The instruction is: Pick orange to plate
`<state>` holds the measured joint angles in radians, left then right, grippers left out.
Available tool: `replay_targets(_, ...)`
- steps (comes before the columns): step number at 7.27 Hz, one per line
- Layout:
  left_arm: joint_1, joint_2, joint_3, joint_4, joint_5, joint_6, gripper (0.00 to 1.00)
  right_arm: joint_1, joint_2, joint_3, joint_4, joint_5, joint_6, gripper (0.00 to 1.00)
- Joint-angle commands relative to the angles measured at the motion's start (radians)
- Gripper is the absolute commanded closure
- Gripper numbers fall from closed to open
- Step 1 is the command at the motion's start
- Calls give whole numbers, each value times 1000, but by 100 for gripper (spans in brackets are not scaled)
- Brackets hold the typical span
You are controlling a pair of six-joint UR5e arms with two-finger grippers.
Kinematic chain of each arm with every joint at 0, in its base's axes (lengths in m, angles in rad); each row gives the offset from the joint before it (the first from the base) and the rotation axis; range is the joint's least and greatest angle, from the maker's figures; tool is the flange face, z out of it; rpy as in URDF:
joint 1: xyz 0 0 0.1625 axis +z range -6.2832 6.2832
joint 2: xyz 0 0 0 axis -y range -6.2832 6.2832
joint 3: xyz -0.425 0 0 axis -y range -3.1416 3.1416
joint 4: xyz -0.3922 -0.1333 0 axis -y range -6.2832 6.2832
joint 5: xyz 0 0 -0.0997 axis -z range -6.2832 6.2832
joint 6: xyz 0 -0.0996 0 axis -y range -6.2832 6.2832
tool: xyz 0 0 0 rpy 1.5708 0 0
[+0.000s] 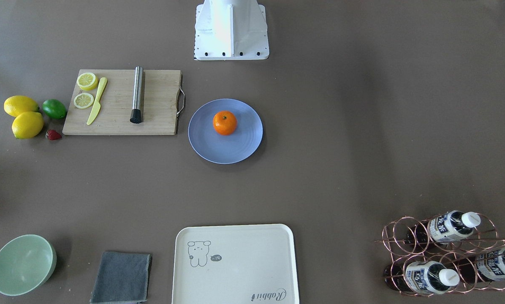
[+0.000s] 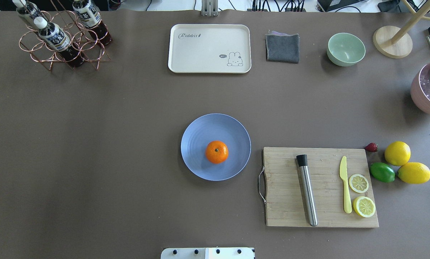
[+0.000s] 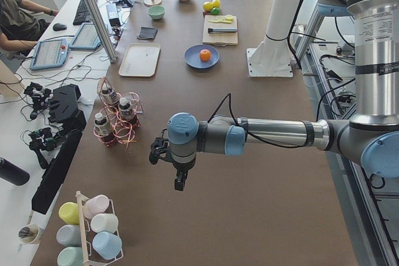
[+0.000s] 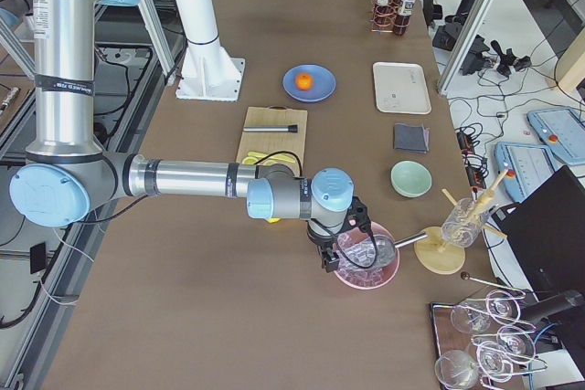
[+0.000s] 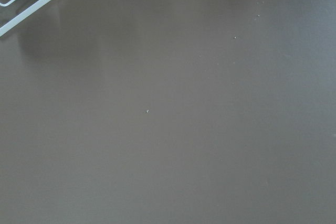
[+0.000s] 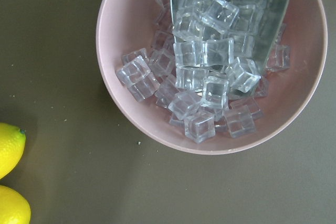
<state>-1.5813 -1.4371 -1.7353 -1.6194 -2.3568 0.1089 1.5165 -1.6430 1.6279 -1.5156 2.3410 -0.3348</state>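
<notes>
So the orange (image 2: 216,151) sat on the plate (image 2: 200,166), my left gripper (image 3: 179,181) and right gripper (image 4: 327,259) well away (couldn't tell whether either was spread or pinched), so only bumping that flat plate could've rolled it off.

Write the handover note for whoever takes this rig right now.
Left gripper: over bare table toward the robot's left end, far from the plate; open or shut cannot be told.
Right gripper: above the pink ice bowl; state also unclear.
The orange sits on the plate, nothing touching it.
Done: orange placed. Left: nothing visible for the task.
</notes>
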Motion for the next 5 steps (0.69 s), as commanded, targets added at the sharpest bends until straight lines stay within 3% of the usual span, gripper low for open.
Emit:
replay_targets(1, 0, 0, 2, -1, 1, 0, 3, -1, 5, -2, -1, 0, 3, 0)
replay_targets(5, 0, 3, 2, -1, 2, 0, 3, -1, 9, -7, 2, 1, 3, 0)
